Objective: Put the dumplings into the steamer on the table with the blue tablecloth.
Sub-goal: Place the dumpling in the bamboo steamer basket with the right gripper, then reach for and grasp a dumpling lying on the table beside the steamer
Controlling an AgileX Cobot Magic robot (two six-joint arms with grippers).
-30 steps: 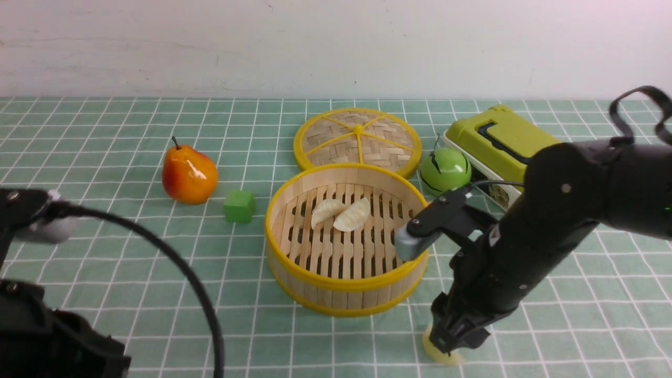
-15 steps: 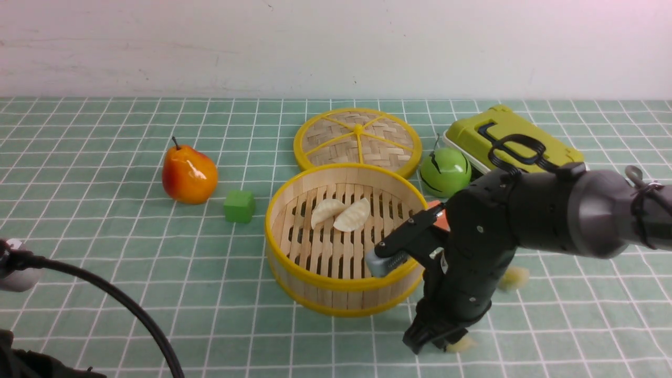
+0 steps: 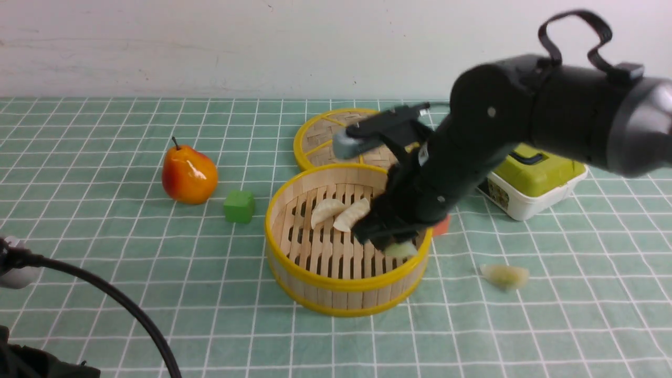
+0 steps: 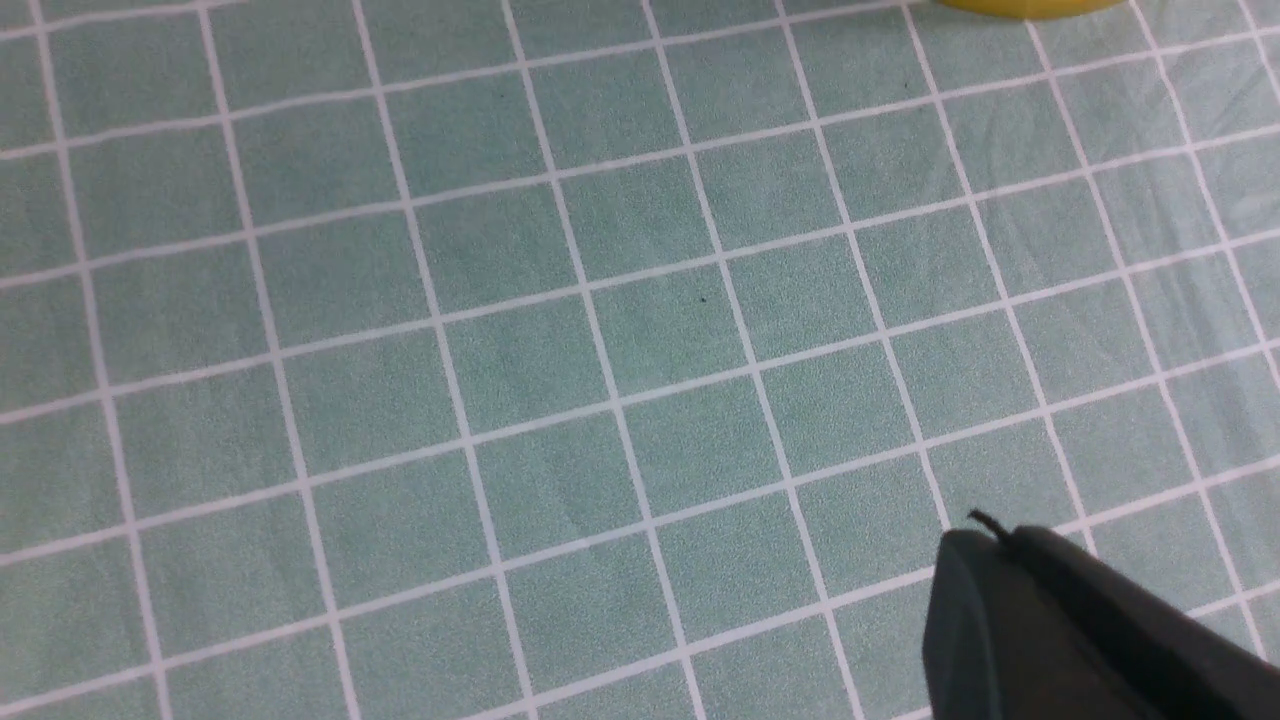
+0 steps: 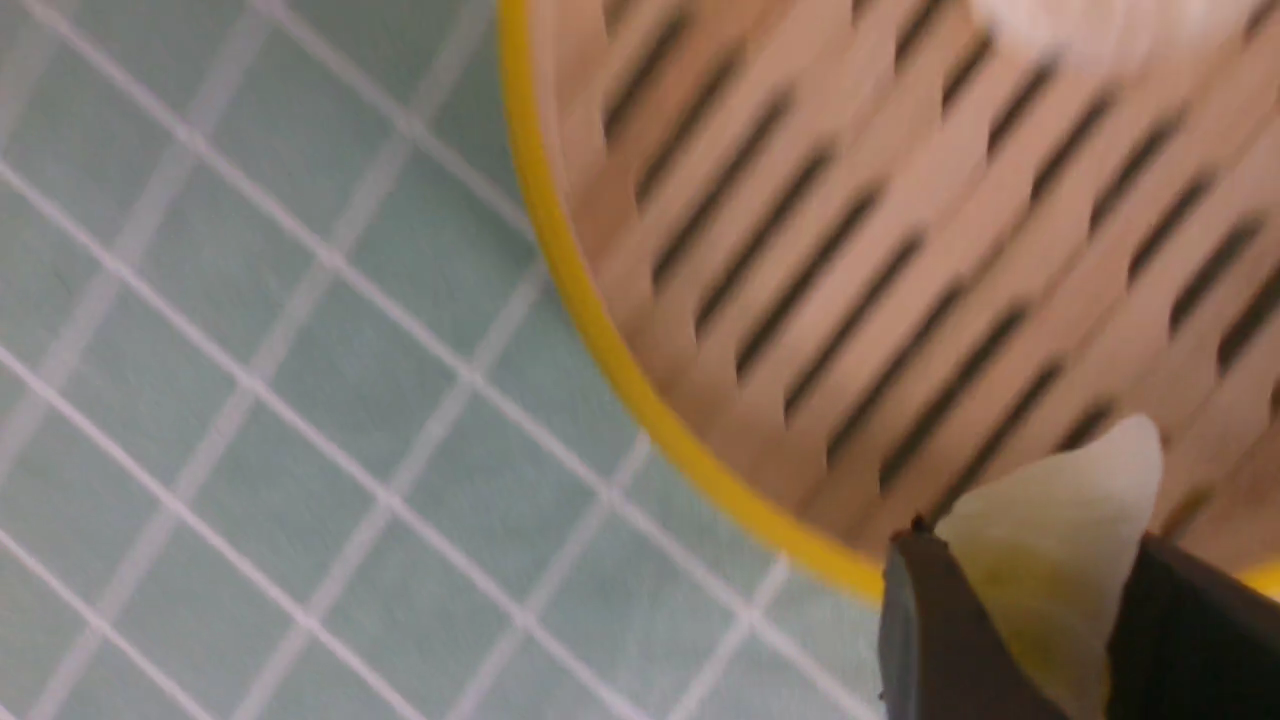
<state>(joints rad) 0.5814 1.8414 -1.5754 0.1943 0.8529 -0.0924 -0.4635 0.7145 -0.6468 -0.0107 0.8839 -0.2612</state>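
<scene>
The steamer point(image 3: 336, 295) stands mid-table on the blue tablecloth point(image 3: 105, 247), with two cream-white dumplings point(image 3: 325, 210) point(image 3: 353, 214) lying on its slats. My right gripper point(image 3: 394, 244) hangs over the steamer's right side, just inside the rim, shut on a pale yellow-green dumpling point(image 3: 401, 250). In the right wrist view that dumpling point(image 5: 1050, 530) sits pinched between the dark fingers point(image 5: 930, 620) above the steamer's yellow rim point(image 5: 600, 320). Another yellow-green dumpling point(image 3: 505, 275) lies on the cloth right of the steamer. My left gripper point(image 4: 985, 535) is shut and empty, high over bare cloth point(image 4: 600, 350).
The woven lid point(image 3: 320, 139) lies behind the steamer, partly hidden by my right arm. A pear point(image 3: 189, 176) and a green cube point(image 3: 239, 206) sit left of the steamer. A green-and-white box point(image 3: 535, 181) stands at the right, and a small orange-red block point(image 3: 442, 226) is beside the steamer.
My right gripper closed on a yellow-green dumpling on the cloth at the front right, lifted it and carried it back and left over the steamer. My left arm stayed at about the same height at the left edge.
</scene>
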